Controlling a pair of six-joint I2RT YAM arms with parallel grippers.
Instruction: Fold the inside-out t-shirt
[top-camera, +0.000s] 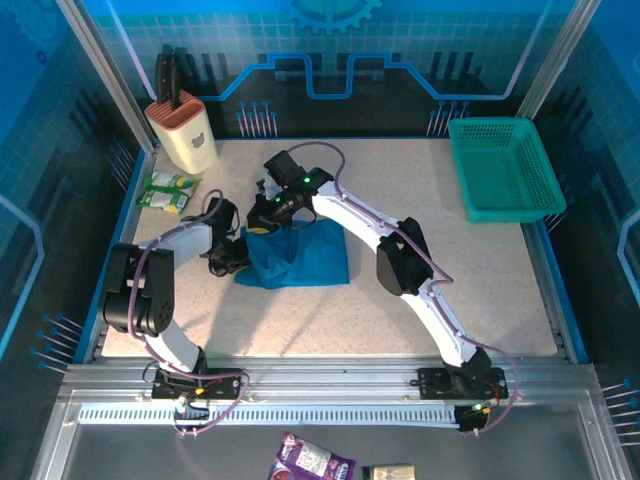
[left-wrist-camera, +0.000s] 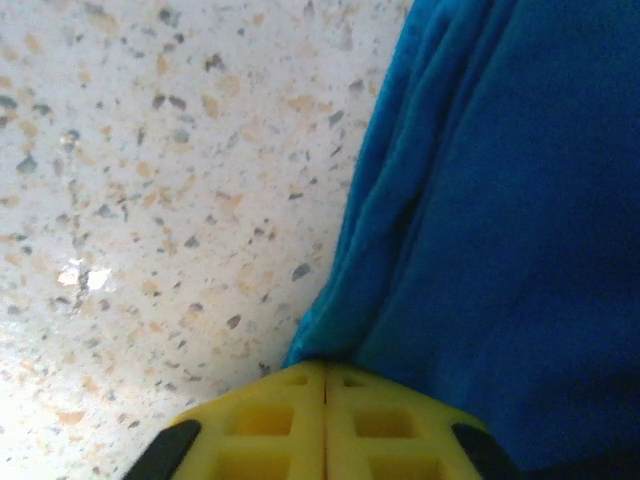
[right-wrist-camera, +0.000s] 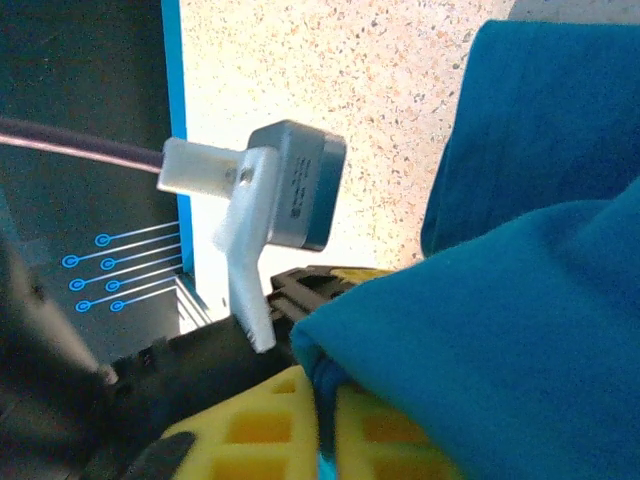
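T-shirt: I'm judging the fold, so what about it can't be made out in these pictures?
- Top external: t-shirt sleeves and collar, lost in the bunched cloth; its far edge is hidden under the right arm.
- Left wrist: cloth cut off by the right edge.
- Right wrist: near cloth blurred, running off the right and bottom edges.

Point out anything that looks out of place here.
The shirt lies bunched in a lump mid-table, not flat. A purple packet lies off the table, below the near rail. A snack bag lies by the knife block.
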